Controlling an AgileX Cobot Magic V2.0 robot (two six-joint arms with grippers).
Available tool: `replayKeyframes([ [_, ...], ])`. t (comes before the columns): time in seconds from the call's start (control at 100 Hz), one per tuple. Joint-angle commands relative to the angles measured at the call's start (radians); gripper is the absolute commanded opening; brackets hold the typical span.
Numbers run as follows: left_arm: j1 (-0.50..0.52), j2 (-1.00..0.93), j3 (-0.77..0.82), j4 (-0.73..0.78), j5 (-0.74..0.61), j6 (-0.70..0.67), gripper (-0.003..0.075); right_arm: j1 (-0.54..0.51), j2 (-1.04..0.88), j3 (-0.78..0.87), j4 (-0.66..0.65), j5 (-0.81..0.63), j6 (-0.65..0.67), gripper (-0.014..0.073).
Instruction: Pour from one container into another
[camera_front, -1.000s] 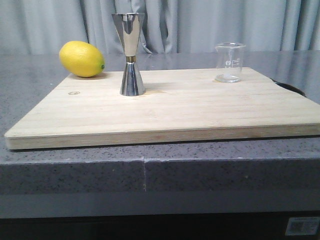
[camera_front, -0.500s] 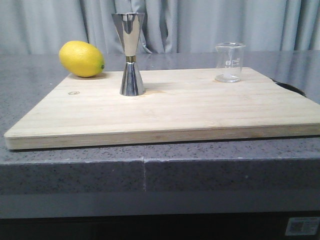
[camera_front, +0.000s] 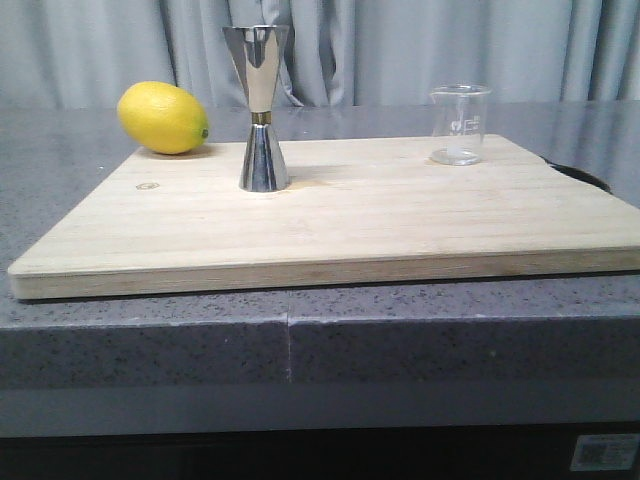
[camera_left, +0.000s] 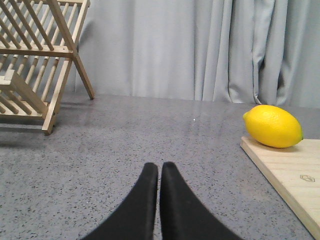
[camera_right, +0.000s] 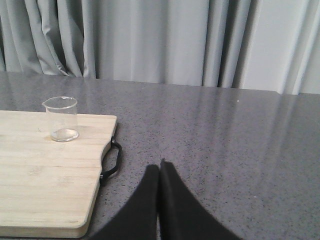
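A small clear glass beaker (camera_front: 460, 125) stands upright at the far right of the wooden board (camera_front: 340, 215); the right wrist view also shows the beaker (camera_right: 61, 119). The tall steel jigger (camera_front: 261, 108) with a gold band stands upright on the board's far left part. My left gripper (camera_left: 159, 168) is shut with nothing in it, over the grey counter to the left of the board. My right gripper (camera_right: 159, 167) is shut and empty, over the counter to the right of the board. Neither gripper shows in the front view.
A yellow lemon (camera_front: 162, 118) lies at the board's far left corner, and the left wrist view shows the lemon (camera_left: 273, 126) too. A wooden dish rack (camera_left: 36, 60) stands on the counter further left. The board has a black handle (camera_right: 112, 158) on its right edge. Grey curtains hang behind.
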Motion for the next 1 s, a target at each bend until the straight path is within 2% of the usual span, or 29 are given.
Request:
replayKeyframes([
  [0.0, -0.006, -0.020, 0.027, -0.002, -0.075, -0.011, -0.0019, -0.006, -0.017, -0.023, -0.014, -0.066, -0.004, -0.0070],
  [0.85, -0.006, -0.020, 0.027, -0.002, -0.075, -0.011, -0.0019, -0.006, -0.017, -0.023, -0.014, -0.066, -0.004, -0.0070],
  [0.94, -0.006, -0.020, 0.027, -0.002, -0.075, -0.011, -0.0019, -0.006, -0.017, -0.020, 0.025, -0.069, -0.006, -0.0070],
  [0.99, -0.006, -0.020, 0.027, -0.002, -0.075, -0.011, -0.0019, -0.006, -0.017, -0.020, 0.092, -0.069, -0.016, -0.0070],
])
